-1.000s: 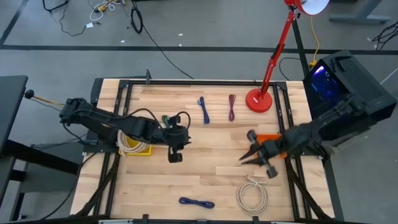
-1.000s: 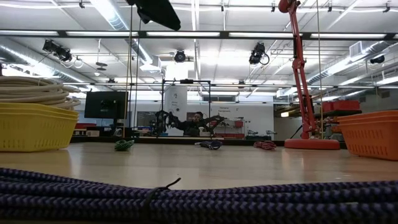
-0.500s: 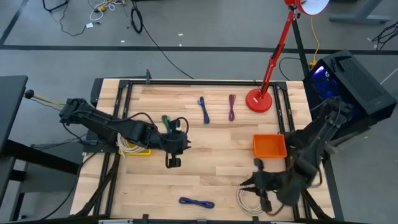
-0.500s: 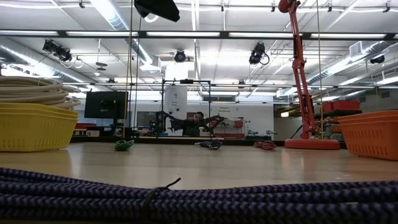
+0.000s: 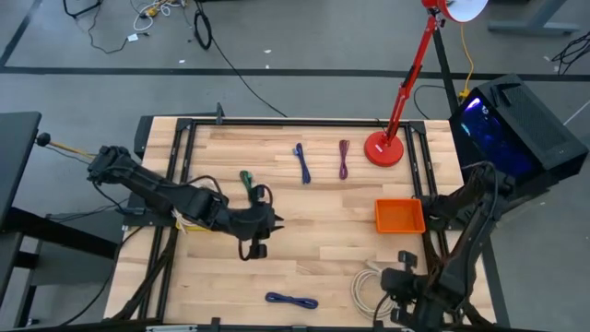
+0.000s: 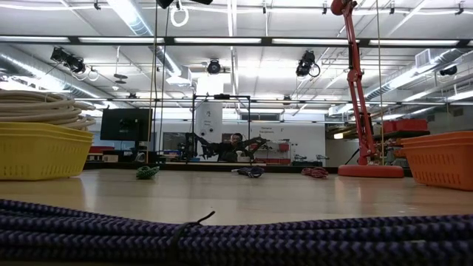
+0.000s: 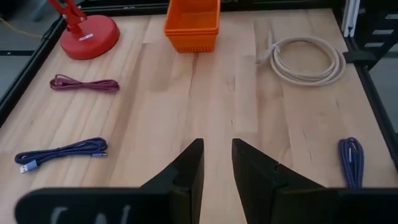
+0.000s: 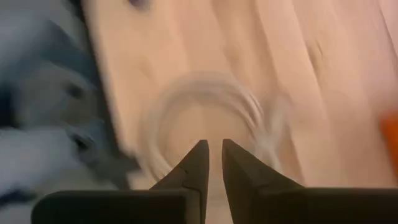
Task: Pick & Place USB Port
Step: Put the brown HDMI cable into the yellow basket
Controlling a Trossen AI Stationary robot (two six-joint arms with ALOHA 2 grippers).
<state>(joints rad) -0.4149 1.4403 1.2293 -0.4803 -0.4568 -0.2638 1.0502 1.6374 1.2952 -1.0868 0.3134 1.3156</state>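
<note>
Looks like a reach for the white USB cable (image 5: 373,290), coiled at lower right in the high view. Right gripper (image 8: 212,143) just above it, claw barely parted, empty. Better to spread wider and pinch one strand, not the hollow middle. Left gripper (image 7: 217,142) mid-frame, slightly parted, empty too. Bare wooden table (image 5: 323,249), orange bin (image 5: 399,215) right of centre, big workshop behind.

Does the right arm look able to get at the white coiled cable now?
Probably yes: the right gripper hangs right beside the white coiled cable at the table's near edge, nothing between.
</note>
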